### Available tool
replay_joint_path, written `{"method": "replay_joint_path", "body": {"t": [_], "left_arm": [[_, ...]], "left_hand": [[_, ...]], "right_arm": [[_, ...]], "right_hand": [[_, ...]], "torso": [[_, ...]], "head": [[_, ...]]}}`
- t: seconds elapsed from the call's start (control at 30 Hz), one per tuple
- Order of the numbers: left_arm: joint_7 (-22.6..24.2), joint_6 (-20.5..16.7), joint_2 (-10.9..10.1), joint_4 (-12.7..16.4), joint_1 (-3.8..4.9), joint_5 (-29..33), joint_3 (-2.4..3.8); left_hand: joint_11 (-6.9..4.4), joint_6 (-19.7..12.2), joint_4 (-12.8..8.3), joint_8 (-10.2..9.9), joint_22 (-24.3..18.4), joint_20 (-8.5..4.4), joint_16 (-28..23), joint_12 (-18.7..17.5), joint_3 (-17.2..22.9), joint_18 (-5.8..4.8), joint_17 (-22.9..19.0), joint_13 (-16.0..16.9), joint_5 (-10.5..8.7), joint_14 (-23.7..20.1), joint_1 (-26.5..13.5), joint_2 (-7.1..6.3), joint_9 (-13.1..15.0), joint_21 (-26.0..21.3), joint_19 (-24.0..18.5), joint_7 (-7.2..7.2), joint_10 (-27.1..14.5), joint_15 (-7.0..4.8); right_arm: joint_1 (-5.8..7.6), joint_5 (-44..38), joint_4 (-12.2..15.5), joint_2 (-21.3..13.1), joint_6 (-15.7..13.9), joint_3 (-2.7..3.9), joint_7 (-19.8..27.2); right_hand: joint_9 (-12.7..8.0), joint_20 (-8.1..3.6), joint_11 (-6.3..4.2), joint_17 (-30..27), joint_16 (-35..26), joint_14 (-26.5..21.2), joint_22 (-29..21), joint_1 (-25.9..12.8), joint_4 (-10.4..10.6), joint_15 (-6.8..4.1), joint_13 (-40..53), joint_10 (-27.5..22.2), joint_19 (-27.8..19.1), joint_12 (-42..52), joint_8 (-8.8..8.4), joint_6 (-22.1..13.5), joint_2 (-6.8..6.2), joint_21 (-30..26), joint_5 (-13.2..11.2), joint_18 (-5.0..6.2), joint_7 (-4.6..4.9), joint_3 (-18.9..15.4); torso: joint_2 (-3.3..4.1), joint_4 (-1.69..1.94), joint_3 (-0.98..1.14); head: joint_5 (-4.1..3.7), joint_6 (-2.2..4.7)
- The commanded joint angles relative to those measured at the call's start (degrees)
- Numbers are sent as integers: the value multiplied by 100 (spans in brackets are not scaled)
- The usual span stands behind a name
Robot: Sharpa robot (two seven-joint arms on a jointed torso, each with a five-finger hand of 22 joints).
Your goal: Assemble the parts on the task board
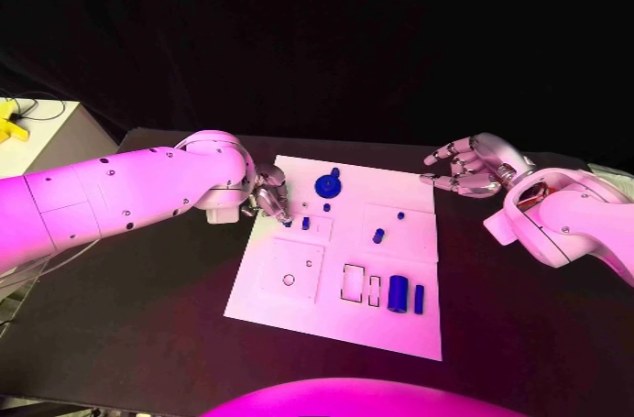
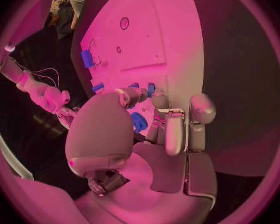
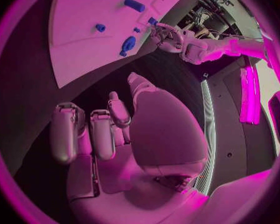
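The left robot hand [image 1: 269,195] hovers at the task board's [image 1: 397,330] far-left edge, fingers curled over a small blue part [image 1: 305,223], grip unclear, so it should settle squarely before pinching, while the right robot hand [image 1: 469,167] waits empty, fingers apart, beside the board.

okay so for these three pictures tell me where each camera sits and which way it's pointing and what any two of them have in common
Head view: on the robot's head, looking down at the black table and white task board; both white arms enter, left hand, right hand.
Left wrist view: behind the left hand, facing the task board.
Right wrist view: behind the right hand, facing across the task board toward the left hand.
Shared: all three show the board and its round blue part.
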Motion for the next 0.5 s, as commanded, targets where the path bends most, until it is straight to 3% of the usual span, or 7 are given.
{"method": "replay_joint_path", "body": {"t": [0.03, 0.5], "left_arm": [[-14, 64, 27, -3, -21, -27, -7], [-54, 305, 46, 1, -43, -40, -16]], "left_hand": [[1, 94, -1151, 9, 5, 0, 27, 21, 1139, -47, 815, 3, 38, 407, -18, 11, 296, 22, 36, -70, 59, -53], [-1, 102, -1156, 6, 16, -2, 37, 46, 1138, -49, 844, 56, 48, 416, -39, 6, 297, 27, 42, -74, 91, -54]], "right_arm": [[-3, -28, 4, 2, 36, 0, 51], [-4, -28, -5, 5, 40, 0, 52]], "right_hand": [[-8, 35, 18, 605, -27, 312, 784, -48, 0, 39, -8, -21, 6, 13, 35, -34, 12, -15, 18, 30, 1, -32], [-10, 34, 16, 603, -31, 313, 779, -68, -8, 37, -12, -22, 3, 18, 42, -36, 12, -30, 44, 32, -2, -38]], "torso": [[2, -4, 0], [-5, 1, -1]], "head": [[-4, -8], [-14, -46]]}}
